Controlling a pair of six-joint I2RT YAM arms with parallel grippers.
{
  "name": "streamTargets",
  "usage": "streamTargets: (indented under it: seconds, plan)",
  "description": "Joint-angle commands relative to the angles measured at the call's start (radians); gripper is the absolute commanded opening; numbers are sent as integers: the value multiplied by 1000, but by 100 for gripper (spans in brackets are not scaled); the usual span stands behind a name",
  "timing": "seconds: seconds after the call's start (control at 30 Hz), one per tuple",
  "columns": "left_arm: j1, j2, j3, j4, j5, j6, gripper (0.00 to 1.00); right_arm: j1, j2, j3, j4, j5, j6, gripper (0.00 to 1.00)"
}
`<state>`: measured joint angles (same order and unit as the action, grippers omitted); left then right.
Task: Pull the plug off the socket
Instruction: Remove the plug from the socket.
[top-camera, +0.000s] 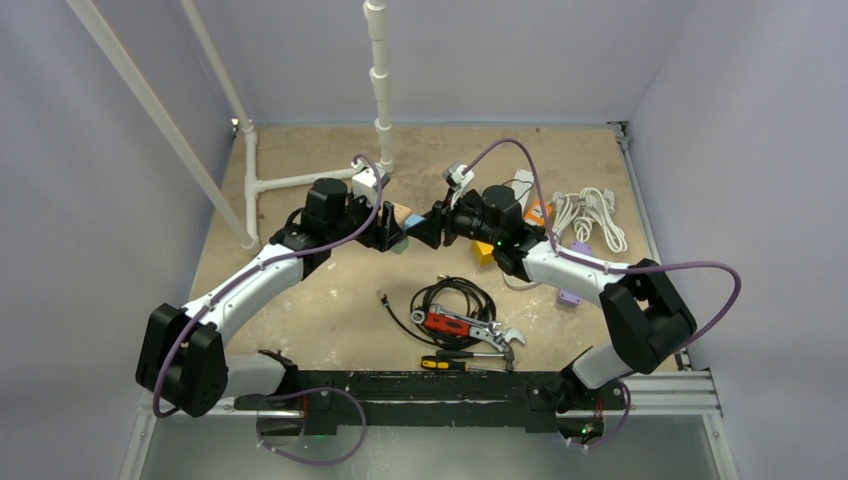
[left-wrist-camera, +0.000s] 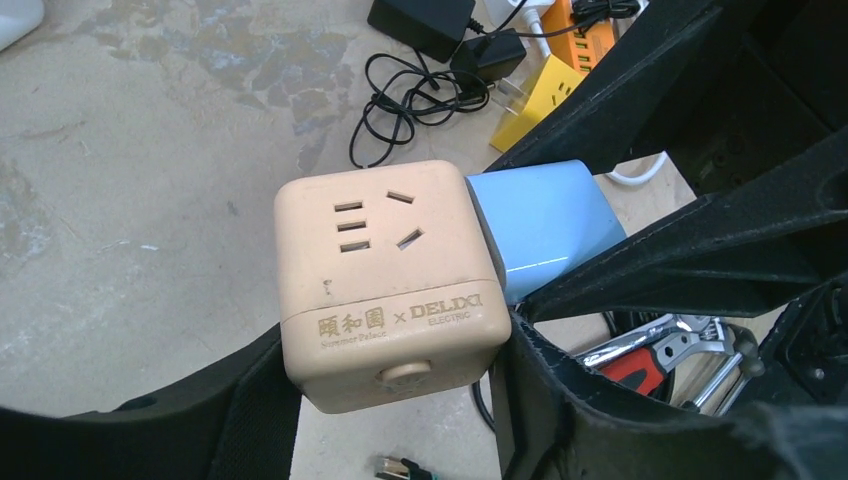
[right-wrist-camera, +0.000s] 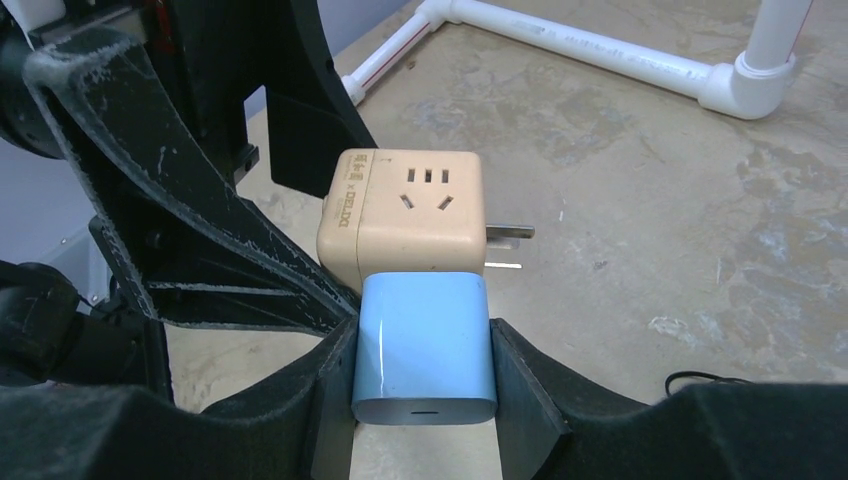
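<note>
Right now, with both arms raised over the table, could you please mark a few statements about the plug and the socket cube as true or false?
1. The blue plug is already apart from the beige socket cube. False: it sits flush against one face of the cube.
2. The right jaws are closed on the blue plug. True.
3. The left jaws are empty. False: they clamp the beige socket cube.
4. Two metal prongs stick out of one side of the cube. True.
5. A red-handled tool lies on the table in front of the arm bases. True.
</note>
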<state>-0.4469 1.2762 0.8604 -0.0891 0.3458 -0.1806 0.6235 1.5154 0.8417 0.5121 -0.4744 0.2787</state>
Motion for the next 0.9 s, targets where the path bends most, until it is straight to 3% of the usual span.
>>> streamTargets:
  seconds: [0.0, 0.17, 0.23, 0.63, 0.77, 0.87]
  plan:
    - [5, 16, 30, 54, 30, -14, 44, -1, -34, -4, 94, -48, -18, 0]
    - [1, 7, 27, 55, 37, 6, 9, -1, -18, 10, 72, -38, -22, 0]
    - [-13, 1, 28, 41, 22, 35, 1, 0, -9, 28, 39, -23, -27, 0]
    - [-105, -16, 67, -78, -151, 174, 0, -1, 8, 63, -17, 30, -57, 0]
    - [-77, -23, 59, -50, -121, 118, 0, -1, 9, 38, 25, 36, -51, 0]
    - [9, -20, 46, 9, 8, 31, 0, 0, 19, 15, 58, 59, -35, 0]
